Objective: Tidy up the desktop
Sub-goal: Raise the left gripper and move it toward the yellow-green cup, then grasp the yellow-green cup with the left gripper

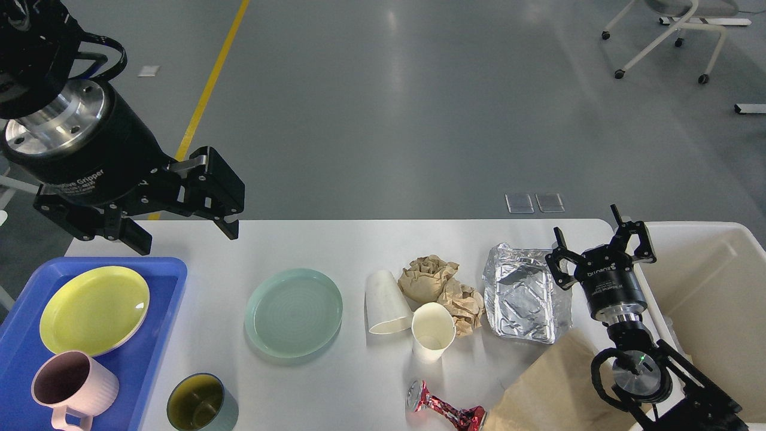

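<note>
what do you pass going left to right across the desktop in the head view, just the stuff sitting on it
blue tray → dark green cup → pale green plate → tipped-over paper cup → upright paper cup → foil container
</note>
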`<state>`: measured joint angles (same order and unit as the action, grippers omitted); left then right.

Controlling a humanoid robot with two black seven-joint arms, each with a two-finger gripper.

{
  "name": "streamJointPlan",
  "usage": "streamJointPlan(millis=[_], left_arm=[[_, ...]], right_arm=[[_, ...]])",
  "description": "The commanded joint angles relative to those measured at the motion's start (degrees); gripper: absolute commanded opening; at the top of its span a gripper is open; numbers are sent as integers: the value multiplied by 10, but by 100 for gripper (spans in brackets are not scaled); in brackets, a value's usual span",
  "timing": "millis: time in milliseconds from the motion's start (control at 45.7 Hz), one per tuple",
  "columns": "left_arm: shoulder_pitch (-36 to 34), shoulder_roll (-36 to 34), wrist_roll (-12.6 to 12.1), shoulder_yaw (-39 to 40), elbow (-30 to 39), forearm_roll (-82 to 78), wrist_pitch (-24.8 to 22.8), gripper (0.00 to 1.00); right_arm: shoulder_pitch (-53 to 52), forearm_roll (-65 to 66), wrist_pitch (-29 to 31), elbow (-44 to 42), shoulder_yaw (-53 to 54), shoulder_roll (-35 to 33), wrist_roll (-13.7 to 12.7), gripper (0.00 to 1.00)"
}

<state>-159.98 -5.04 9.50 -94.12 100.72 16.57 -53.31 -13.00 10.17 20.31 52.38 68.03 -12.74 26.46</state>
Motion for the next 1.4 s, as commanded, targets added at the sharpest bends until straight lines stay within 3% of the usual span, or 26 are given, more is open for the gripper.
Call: streamJointPlan(millis=[0,372,700,919,1182,1378], left_arm=[[2,-1,-5,-2,-1,-1,1,95],[37,-37,-7,1,-8,-17,16,96],[184,-165,-8,69,-52,-222,51,94],[331,-222,-7,123,-55,-395,168,93],[532,-215,-7,158,-75,-492,337,92],[599,-201,-7,168,-100,-516,371,91]], right_arm=[[0,-1,0,0,0,0,0,100],[0,-1,0,0,0,0,0,100],[0,-1,0,0,0,0,0,100],[0,-1,0,0,0,0,0,100],[0,0,0,0,0,0,0,100],[-1,-1,0,0,0,0,0,100]])
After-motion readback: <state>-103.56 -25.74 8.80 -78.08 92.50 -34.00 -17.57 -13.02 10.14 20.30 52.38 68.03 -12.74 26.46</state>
